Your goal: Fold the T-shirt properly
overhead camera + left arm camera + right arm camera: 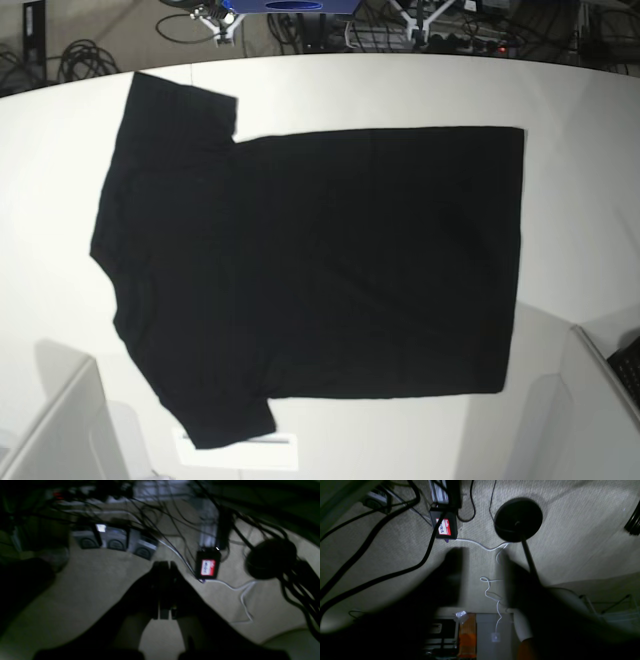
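Note:
The T-shirt (320, 260) lies spread flat on the white table (580, 100), plain black side up, with the collar and both sleeves to the left and the hem to the right. Both grippers show at the top edge of the base view. In the left wrist view my left gripper (164, 566) is shut with its dark fingers pressed together and nothing between them, over carpeted floor. In the right wrist view my right gripper (480, 555) is open, its two blurred dark fingers (453, 575) wide apart and empty, also over the floor. No cloth appears in either wrist view.
Both wrist views look at beige carpet with many black cables, a white cord (492, 590), a black box with a red-and-white label (208, 565) and a round black stand base (518, 518). Grey panels (60, 430) rise at the table's bottom corners.

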Controlling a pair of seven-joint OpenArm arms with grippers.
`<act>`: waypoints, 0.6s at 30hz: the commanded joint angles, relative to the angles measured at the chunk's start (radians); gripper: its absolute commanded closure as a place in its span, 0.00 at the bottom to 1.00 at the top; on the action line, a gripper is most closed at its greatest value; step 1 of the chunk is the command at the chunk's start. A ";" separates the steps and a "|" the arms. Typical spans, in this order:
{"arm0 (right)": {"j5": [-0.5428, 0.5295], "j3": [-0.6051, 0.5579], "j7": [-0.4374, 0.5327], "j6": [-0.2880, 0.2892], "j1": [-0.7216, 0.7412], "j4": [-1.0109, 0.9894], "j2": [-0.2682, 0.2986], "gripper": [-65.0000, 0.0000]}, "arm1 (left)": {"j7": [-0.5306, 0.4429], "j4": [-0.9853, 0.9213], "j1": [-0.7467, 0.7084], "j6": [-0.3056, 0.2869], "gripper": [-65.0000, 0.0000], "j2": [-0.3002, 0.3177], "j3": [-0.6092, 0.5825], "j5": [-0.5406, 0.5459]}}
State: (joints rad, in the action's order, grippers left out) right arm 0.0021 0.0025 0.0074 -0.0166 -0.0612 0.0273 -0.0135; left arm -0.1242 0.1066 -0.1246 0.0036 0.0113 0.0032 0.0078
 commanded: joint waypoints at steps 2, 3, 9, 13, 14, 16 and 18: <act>-0.001 -0.002 -0.001 0.008 -0.002 0.004 0.002 0.34 | -0.010 0.003 0.001 0.003 1.00 -0.004 -0.001 -0.001; 0.000 -0.003 -0.001 0.010 -0.009 0.004 0.001 0.32 | -0.010 0.003 0.001 0.003 1.00 -0.003 -0.001 -0.001; 0.000 -0.003 -0.001 0.010 -0.059 0.093 0.002 0.60 | -0.010 0.003 -0.002 0.003 1.00 -0.003 -0.001 -0.001; -0.003 0.001 -0.001 0.010 -0.084 0.128 0.002 1.00 | -0.010 0.003 -0.007 0.003 0.82 -0.003 -0.001 -0.001; -0.003 0.001 -0.001 0.010 -0.085 0.128 0.002 1.00 | -0.010 0.003 -0.007 0.003 0.73 -0.003 -0.001 -0.001; -0.003 0.001 -0.001 0.010 -0.085 0.128 0.002 1.00 | -0.010 0.003 -0.008 0.003 0.56 -0.003 -0.001 -0.001; -0.003 0.000 -0.001 0.010 -0.087 0.128 0.002 1.00 | -0.010 0.003 -0.008 0.003 0.37 -0.003 -0.010 -0.002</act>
State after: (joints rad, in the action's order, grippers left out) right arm 0.0010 0.0025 0.0074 -0.0154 -0.1440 0.1532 -0.0139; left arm -0.1310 0.1093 -0.1238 0.0032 0.0063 -0.0048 0.0071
